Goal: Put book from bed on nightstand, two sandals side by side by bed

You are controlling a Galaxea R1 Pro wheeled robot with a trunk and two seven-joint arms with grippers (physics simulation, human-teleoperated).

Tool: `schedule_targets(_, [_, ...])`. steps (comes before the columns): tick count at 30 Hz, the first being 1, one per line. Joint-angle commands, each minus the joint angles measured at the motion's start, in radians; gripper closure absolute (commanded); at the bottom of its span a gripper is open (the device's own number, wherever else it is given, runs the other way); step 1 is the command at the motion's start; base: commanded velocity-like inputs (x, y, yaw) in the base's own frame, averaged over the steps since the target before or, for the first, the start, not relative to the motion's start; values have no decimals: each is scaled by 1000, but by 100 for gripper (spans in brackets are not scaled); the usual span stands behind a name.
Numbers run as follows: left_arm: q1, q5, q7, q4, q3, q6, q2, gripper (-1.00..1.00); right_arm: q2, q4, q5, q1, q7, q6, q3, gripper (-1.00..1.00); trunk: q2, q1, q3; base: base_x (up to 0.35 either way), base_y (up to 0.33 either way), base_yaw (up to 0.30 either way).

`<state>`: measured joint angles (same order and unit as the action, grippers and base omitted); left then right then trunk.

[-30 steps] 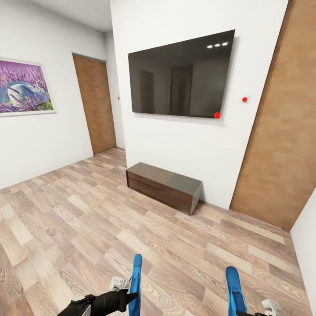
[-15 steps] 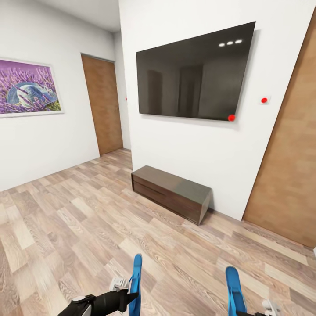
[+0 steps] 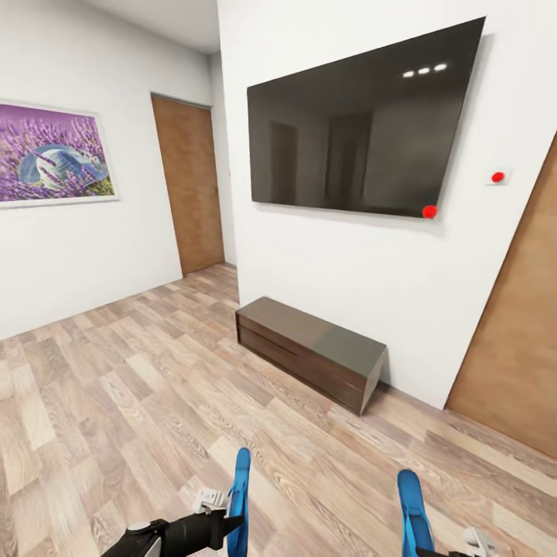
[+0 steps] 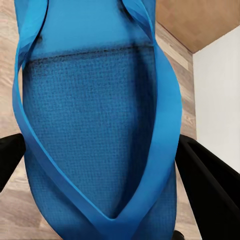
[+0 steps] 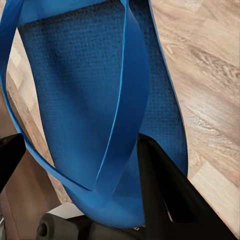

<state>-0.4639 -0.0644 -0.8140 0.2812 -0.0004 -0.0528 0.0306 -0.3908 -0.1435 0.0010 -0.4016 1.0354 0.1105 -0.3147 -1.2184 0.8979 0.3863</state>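
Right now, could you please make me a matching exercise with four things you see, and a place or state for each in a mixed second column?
Things:
1. television
2. low dark-wood cabinet
3. lavender picture
4. sandal in the left gripper

Places or states:
A. on the wood floor against the wall
B. between two black fingers
C. framed on the wall at the left
D. mounted on the wall above the cabinet

Pairs: 1-D, 2-A, 3-C, 4-B
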Motion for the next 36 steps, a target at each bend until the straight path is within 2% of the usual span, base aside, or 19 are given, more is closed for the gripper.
schedule_targets(1, [-1,-8,-4,-1,0,-6,0,100,0,-1,-3,0,5,14,-7,100,-1,1,1,326,-93,264])
schedule_targets(24, [-1,-8,1,-2,0,-6,0,100,6,-1,0,0,-3,14,-6,100,-1,1,-7,326,-92,285])
schedule_targets(26, [-1,-8,2,-2,0,-6,-1,100,8,-1,2,0,-47,13,-6,100,-1,1,-8,326,-90,285])
schedule_targets(28, [-1,-8,10,-2,0,-5,-1,100,9,-1,4,0,-134,12,-6,100,-1,1,-9,327,-90,284])
schedule_targets(30, [-1,-8,70,-2,0,-4,-2,100,12,0,5,0,-224,12,-5,100,-1,1,-10,327,-90,284])
schedule_targets(31, [-1,-8,95,-2,0,-4,-2,100,15,0,6,0,-248,12,-5,100,-1,1,-11,326,-90,284])
schedule_targets(32, [-1,-8,190,-2,0,-3,-11,100,31,1,6,0,-322,12,-5,100,-1,1,-11,326,-71,284])
schedule_targets(33, [-1,-8,259,-3,0,-1,-20,100,44,1,6,0,-370,12,-4,100,-1,1,-12,326,-46,285])
schedule_targets(36, [-1,-7,429,-29,0,29,-47,100,72,1,7,0,-458,12,-4,100,-1,1,-13,326,-20,285])
